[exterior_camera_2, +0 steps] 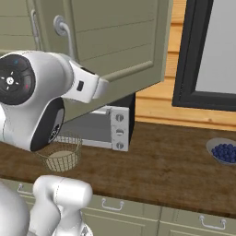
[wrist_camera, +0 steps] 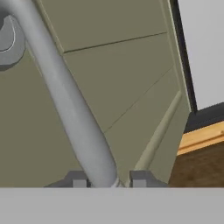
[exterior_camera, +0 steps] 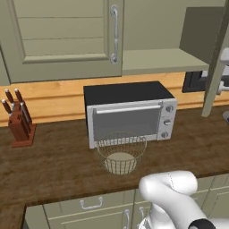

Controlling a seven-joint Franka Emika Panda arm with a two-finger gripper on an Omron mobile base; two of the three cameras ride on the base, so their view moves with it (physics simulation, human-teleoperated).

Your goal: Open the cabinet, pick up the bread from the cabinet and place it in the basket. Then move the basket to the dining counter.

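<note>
The cabinet's right door stands swung out over the worktop, and in the left base view it is edge-on. Its left door is closed. My gripper is shut on the open door's silver bar handle, one fingertip on each side of the bar. The cream wire basket sits empty on the worktop just in front of the toaster oven. The exposed cabinet shelf looks bare. The bread and the dining counter are out of view.
A knife block stands at the worktop's left. A bowl of blueberries lies at the right, below a dark-framed window. Handled drawers run under the dark wood worktop. My arm crosses in front of the toaster oven.
</note>
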